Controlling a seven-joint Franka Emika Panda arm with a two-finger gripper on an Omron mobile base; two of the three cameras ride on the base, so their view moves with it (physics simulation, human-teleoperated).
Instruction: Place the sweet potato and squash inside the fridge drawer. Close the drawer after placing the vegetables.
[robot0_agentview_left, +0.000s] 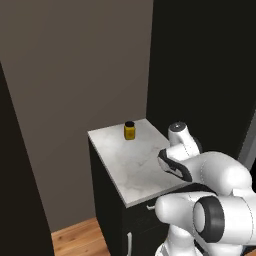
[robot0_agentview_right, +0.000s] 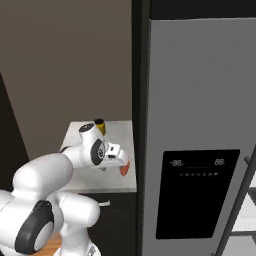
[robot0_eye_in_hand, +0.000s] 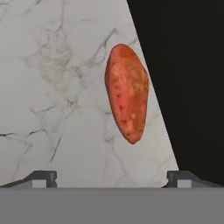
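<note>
1. We stand by the fridge (robot0_agentview_right: 200, 125); its door panel reads roughly "88" twice, too faint to trust.
2. On the marble counter (robot0_agentview_left: 131, 165) left of it stands a yellow jar (robot0_agentview_left: 129, 131), its label unreadable.
3. The sweet potato (robot0_eye_in_hand: 127, 99) lies near the counter's fridge-side edge.
4. Our gripper (robot0_eye_in_hand: 111, 179) hovers above it, jaws spread and empty; we judge the first pickup pending: descend, straddle, pinch.

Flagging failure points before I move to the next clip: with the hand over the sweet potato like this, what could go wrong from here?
1. The sweet potato lies close to the marble counter's edge beside the fridge; a glancing touch could roll it off.
2. It is rounded and tapered, so the open jaws of the gripper might squeeze it out if they close off-centre.
3. The yellow jar stands at the counter's far end; a wide swing could knock it.
</note>
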